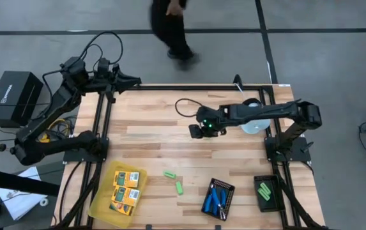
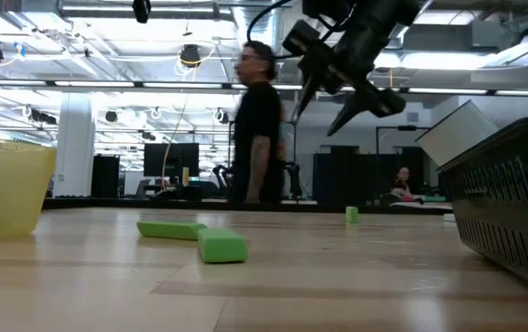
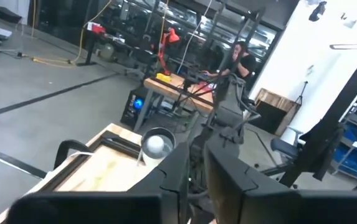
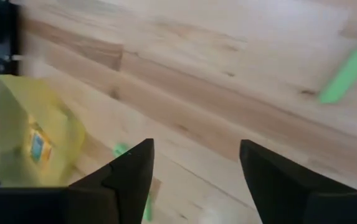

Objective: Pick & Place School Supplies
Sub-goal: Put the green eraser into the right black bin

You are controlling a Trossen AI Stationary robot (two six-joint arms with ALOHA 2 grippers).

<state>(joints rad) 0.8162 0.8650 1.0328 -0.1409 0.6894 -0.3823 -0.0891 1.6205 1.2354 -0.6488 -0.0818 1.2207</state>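
**Sorting mostly done, three blocks left**

Packs (image 1: 124, 188) lay in the yellow tray (image 1: 101, 206), scissors (image 1: 217, 199) and two green blocks (image 1: 266, 191) in black trays. Three blocks (image 1: 174, 181) remained loose on the table (image 1: 151, 128). Right gripper (image 1: 198, 130) hovered mid-table, jaws spread, empty. Left gripper (image 1: 131, 80) parked at the far edge; jaws looked closed.

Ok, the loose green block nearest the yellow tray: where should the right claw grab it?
Take the green block across its narrow middle, coming straight down. It lies flat on the table, apart from the other blocks, so its long sides are clear. The right claw is open above the table.
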